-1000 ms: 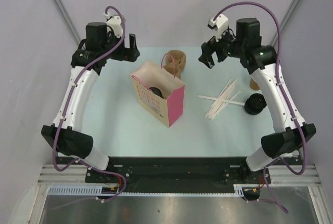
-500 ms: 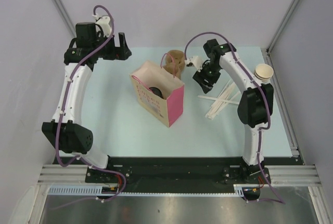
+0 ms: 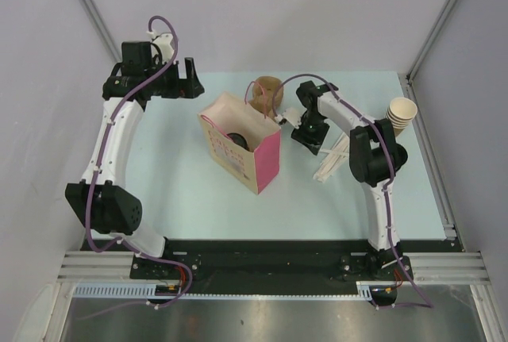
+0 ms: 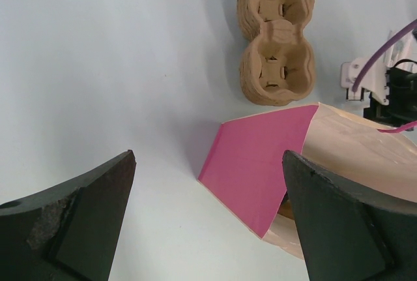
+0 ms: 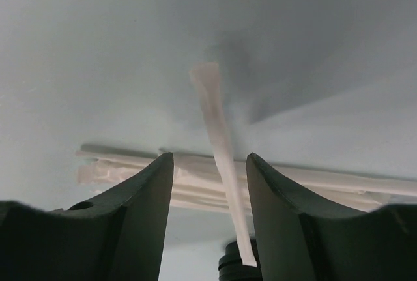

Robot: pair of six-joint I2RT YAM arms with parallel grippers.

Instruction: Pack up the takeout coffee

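Note:
The pink paper bag (image 3: 266,159) stands open at mid-table. Inside it I see the round black lid of the takeout coffee (image 3: 236,137). My left gripper (image 3: 193,78) hovers open behind and to the left of the bag (image 4: 260,163), holding nothing (image 4: 208,163). My right gripper (image 3: 308,137) is low over the table just right of the bag. Its jaws are partly drawn in and straddle one white paper-wrapped straw (image 5: 218,131) without touching it (image 5: 208,157).
A brown pulp cup carrier (image 3: 268,90) (image 4: 277,40) lies behind the bag. Several wrapped straws (image 3: 337,155) (image 5: 130,173) lie under the right gripper. A stack of pale lidless cups (image 3: 401,112) stands at the right edge. A black lid-like object (image 5: 234,265) lies near the straws.
My right arm has swung from the back right down to the straws beside the bag, and its jaws have narrowed. The left arm has barely shifted.

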